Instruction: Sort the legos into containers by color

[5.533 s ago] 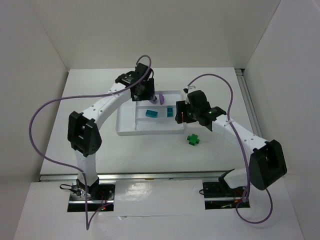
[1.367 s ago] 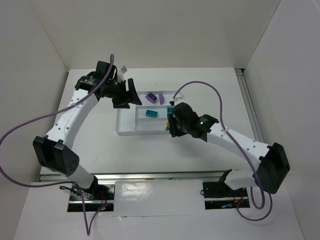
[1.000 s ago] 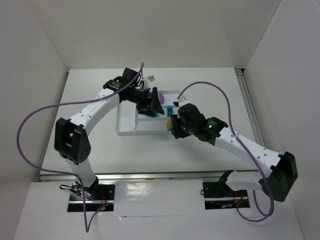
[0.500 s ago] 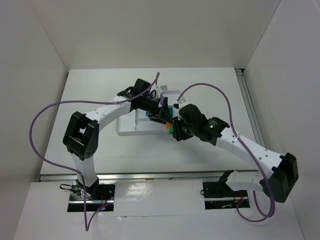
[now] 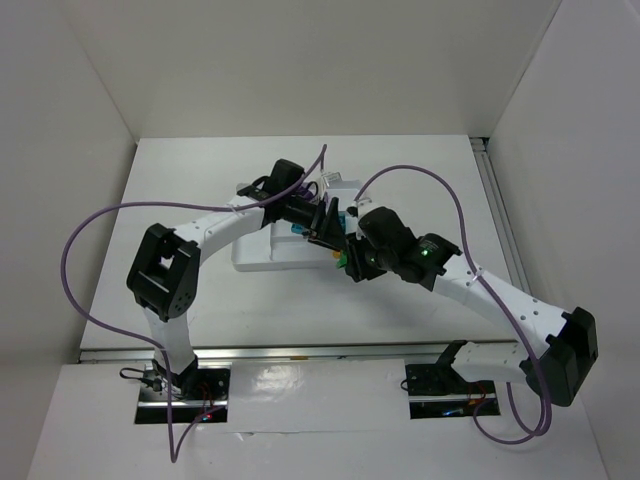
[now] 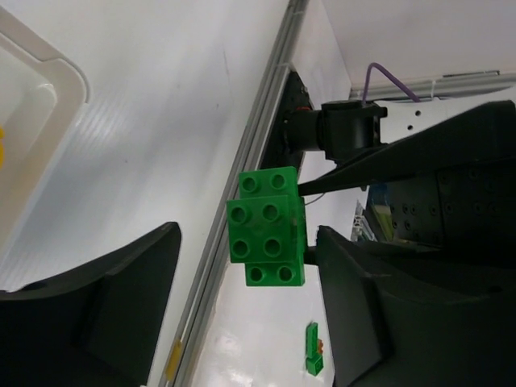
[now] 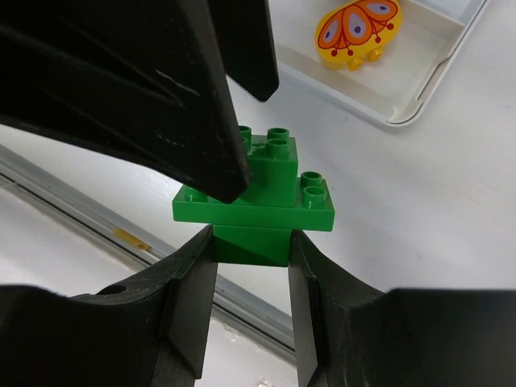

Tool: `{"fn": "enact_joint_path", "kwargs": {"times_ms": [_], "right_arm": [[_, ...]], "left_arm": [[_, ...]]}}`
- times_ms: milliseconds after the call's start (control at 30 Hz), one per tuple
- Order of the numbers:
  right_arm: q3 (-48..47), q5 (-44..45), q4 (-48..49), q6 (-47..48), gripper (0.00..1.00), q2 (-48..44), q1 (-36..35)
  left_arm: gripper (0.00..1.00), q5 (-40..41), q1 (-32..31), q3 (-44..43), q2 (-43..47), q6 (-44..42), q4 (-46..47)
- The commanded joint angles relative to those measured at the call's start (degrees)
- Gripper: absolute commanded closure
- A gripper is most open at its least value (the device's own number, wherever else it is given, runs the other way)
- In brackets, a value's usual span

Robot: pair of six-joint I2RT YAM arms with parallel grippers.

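Swung left arm in from the far left to meet the right arm just beside the near right corner of the tray point(image 5: 255, 255). Left gripper point(image 5: 327, 224): jaws apart, straddling the brick with no evident contact, probably positioned for a handover. Right gripper point(image 7: 251, 246): clamped on the green brick point(image 7: 256, 193), held above the table, outside every compartment. Yellow piece point(image 7: 357, 32): lying in the corner compartment.

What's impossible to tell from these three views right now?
- Top view: the left arm and right arm cover most of the tray, hiding what lies inside.
- Left wrist view: the yellow piece is cut off by the picture's edge.
- Both wrist views: whether the left jaws touch the green brick is unclear.
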State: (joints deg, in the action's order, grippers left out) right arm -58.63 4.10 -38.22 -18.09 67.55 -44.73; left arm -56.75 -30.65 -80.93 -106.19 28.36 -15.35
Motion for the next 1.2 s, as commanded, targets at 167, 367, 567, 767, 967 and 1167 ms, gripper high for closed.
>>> {"fn": "enact_joint_path", "kwargs": {"times_ms": [167,367,567,767,967,1167], "right_arm": [[-3.2,1.4,-0.3,0.9,0.84,-1.5,0.3],[-3.2,1.4,-0.3,0.9,0.84,-0.9,0.3],[-3.7,2.5,-0.3,0.9,0.84,-0.4,0.3],[-3.2,4.5,0.8,0.9,0.84,-0.4,0.3],[-3.2,4.5,0.8,0.9,0.84,-0.4,0.3],[-3.2,5.0,0.8,1.4,0.84,-0.4,0.3]], "left_arm": [[0.34,-7.8,-0.8,0.1,0.6,-3.1,2.4],[0.23,-9.6,-0.8,0.8,1.3,-3.7,2.4],[0.35,-12.2,-0.8,-0.3,0.2,-3.1,2.4],[0.39,-13.6,-0.8,-0.8,-0.9,-3.1,1.3],[0.63,-13.6,-1.3,-1.3,-1.6,-2.6,1.3],[0.72,-13.6,-1.3,-3.4,-2.1,-1.0,1.3]]}}
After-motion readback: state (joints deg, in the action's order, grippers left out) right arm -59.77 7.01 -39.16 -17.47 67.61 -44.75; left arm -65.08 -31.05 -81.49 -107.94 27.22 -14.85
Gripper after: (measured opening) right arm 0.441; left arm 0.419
